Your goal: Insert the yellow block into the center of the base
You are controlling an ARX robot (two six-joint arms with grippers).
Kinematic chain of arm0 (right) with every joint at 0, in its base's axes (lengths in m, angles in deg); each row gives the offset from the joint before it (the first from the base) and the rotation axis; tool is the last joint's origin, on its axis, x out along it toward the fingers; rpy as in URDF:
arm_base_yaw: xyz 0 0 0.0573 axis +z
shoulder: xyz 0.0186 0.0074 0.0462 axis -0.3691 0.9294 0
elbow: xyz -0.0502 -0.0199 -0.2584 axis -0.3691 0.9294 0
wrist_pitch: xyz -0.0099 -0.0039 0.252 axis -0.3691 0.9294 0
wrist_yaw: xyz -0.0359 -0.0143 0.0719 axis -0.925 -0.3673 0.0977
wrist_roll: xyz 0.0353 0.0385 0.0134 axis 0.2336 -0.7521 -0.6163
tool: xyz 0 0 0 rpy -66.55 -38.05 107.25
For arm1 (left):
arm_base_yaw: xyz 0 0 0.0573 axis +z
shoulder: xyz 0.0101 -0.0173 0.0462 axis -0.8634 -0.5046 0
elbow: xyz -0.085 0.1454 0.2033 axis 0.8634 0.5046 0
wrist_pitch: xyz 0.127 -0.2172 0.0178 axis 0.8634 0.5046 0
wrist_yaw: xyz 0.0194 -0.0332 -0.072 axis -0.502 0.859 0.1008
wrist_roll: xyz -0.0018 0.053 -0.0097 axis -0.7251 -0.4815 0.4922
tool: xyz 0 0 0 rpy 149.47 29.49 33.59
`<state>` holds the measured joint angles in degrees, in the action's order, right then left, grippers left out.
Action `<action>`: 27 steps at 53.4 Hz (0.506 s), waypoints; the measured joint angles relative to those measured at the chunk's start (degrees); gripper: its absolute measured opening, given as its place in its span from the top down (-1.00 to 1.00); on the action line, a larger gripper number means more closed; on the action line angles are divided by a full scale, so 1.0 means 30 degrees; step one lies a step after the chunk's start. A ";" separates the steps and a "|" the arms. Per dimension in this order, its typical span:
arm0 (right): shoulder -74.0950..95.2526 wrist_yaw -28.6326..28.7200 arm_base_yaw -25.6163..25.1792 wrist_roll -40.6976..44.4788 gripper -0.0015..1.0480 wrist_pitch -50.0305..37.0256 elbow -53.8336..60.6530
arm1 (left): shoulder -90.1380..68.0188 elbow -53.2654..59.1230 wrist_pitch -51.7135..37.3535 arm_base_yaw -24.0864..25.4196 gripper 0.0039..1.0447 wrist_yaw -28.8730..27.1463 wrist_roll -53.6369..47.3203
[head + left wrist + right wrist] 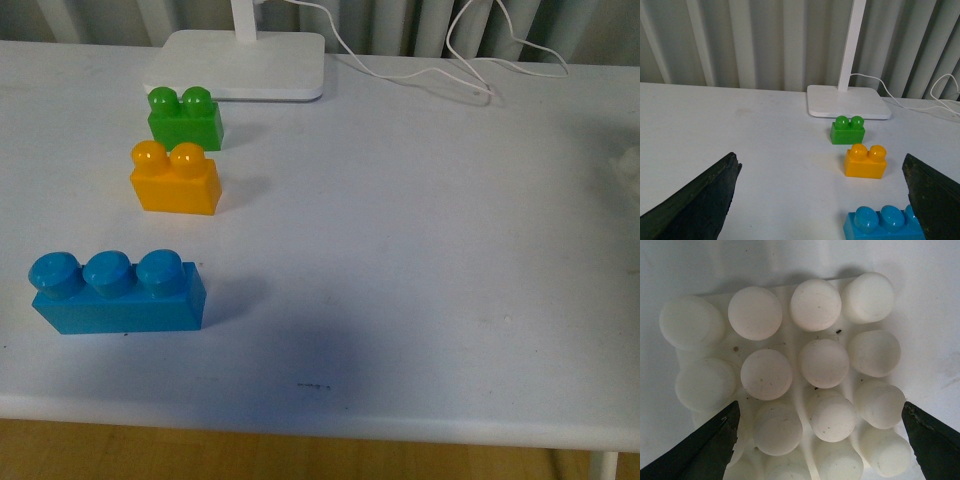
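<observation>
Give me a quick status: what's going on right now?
Left gripper open, empty. Right gripper open, over the white base. Yellow block untouched on table, between green brick and blue brick. Nothing blocking it.

Left claw [820,164] spread wide, right claw [820,409] spread wide, facing downward

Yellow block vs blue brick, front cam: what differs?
Colour: the yellow block is yellow-orange, the blue brick is blue. Studs: the yellow block has two, the blue brick three, so the blue brick is longer. Place: the blue brick lies nearer the front edge of the table; the yellow block sits further back, just in front of the green brick. Shared: both stand studs-up on the table.
</observation>
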<state>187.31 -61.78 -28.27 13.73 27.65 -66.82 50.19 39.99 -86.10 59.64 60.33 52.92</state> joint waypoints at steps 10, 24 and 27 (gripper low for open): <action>0.0393 0.0357 0.0058 -0.0546 -0.82 0.0087 -0.0197 | 0.0000 0.0000 0.0000 0.0000 -0.88 0.0000 0.0000; 0.0670 0.0393 0.0182 -0.0685 -0.82 0.0131 -0.0306 | 0.0000 0.0000 0.0000 0.0000 -0.88 0.0000 0.0000; 0.0663 0.0408 0.0248 -0.0772 -0.82 0.0124 -0.0270 | 0.0000 0.0000 0.0000 0.0000 -0.88 0.0000 0.0000</action>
<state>189.30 -60.55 -27.53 11.41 28.02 -67.63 50.19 39.99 -86.10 59.64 60.33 52.92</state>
